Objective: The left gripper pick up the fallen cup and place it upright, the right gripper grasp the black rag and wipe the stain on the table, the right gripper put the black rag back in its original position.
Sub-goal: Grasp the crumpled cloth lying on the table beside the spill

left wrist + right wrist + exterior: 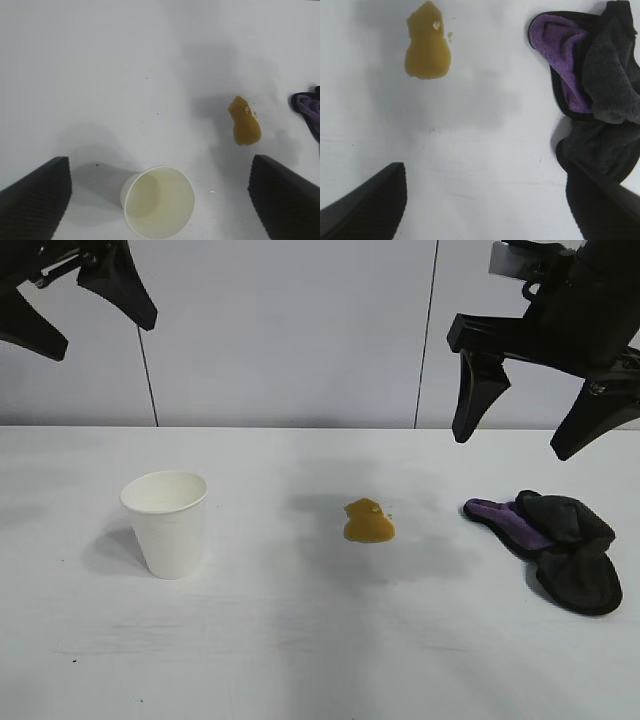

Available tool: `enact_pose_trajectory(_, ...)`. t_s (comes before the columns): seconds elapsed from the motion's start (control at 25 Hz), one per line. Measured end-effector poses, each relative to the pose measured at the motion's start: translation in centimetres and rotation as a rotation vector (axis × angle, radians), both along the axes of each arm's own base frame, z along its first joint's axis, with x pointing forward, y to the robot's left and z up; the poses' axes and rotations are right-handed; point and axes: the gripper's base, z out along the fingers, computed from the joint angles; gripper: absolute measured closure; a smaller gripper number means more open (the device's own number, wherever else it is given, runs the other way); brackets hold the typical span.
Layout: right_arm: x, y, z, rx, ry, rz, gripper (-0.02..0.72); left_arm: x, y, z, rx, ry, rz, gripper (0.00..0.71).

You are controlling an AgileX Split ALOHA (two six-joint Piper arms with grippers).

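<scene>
Exterior view: the cup (166, 523) stands upright on the worktop (300, 660), left of the stain (368, 521). The black rag (560, 545) lies right of the stain. The left end effector (85, 305) hangs spread above the cup, holding nothing. The right end effector (530, 435) hangs spread above the rag.

Left wrist view: cup mouth faces up.

Right wrist view: rag beside stain.

The table (300, 660) bears the upright cup (167, 522), the stain (368, 522) and the black rag (560, 545).

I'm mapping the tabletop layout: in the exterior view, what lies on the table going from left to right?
White paper cup, standing upright → yellowish-brown stain → black rag with its purple patch showing.
</scene>
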Motion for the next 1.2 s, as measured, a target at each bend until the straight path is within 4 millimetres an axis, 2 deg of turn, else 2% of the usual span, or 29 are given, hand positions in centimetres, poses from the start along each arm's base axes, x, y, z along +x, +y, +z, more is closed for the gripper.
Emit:
enact_pose_trajectory(0.16,0.1,0.0,0.0,0.003,-0.008,0.002,0.102,-0.4,-2.0,-1.2,-0.029,0.074,-0.054,0.016)
enact_pose_trajectory(0.28,0.1,0.1,0.1,0.009,-0.014,-0.001,0.102,-0.4,-2.8,-1.8,-0.044,0.099,-0.064,0.016)
enact_pose_trajectory(0.96,0.7,-0.1,0.2,-0.008,-0.074,-0.017,0.102,-0.2,-3.1,-1.9,-0.093,0.118,-0.046,0.016)
enact_pose_trajectory(1.08,1.4,-0.9,-1.1,-0.096,-0.057,-0.036,0.102,-0.3,-3.0,-1.9,-0.089,0.118,-0.047,0.016)
enact_pose_trajectory(1.2,2.5,-2.2,-3.5,-0.162,-0.004,-0.063,0.102,-0.3,-3.0,-1.9,-0.088,0.118,-0.048,0.016)
